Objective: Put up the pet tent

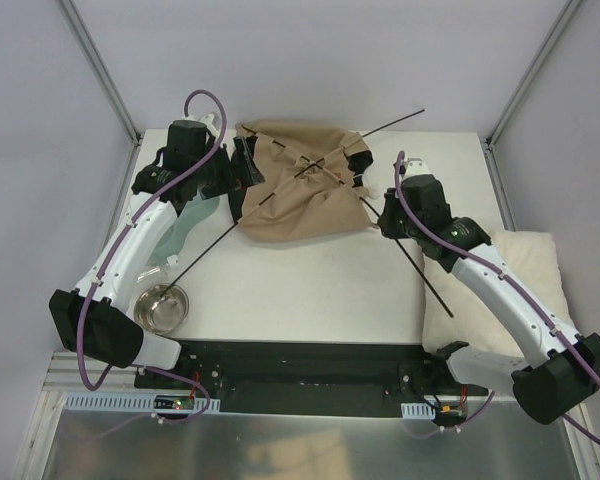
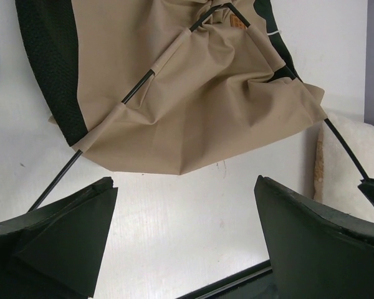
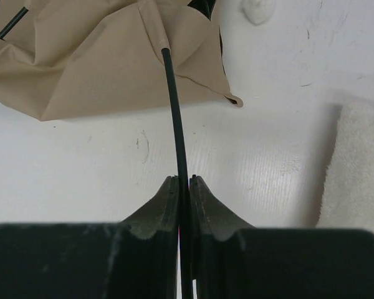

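Observation:
The pet tent point(image 1: 300, 200) lies collapsed at the back middle of the table, tan fabric with black lining. Two thin black poles cross through its sleeves. One pole point(image 1: 205, 245) sticks out toward the front left. My right gripper point(image 3: 185, 179) is shut on the other pole point(image 3: 174, 106), just outside the tent's right corner point(image 1: 385, 222); that pole's tail runs on over the cushion at the front right. My left gripper point(image 2: 186, 184) is open and empty, hovering near the tent's left side point(image 1: 245, 165). A brown label point(image 2: 237, 22) and a white pom-pom point(image 3: 258, 9) show.
A metal bowl point(image 1: 162, 305) sits at the front left, with a pale greenish clear item point(image 1: 195, 220) behind it beside the left arm. A fluffy cream cushion point(image 1: 520, 280) lies on the table's front right. Cage posts stand at the back corners.

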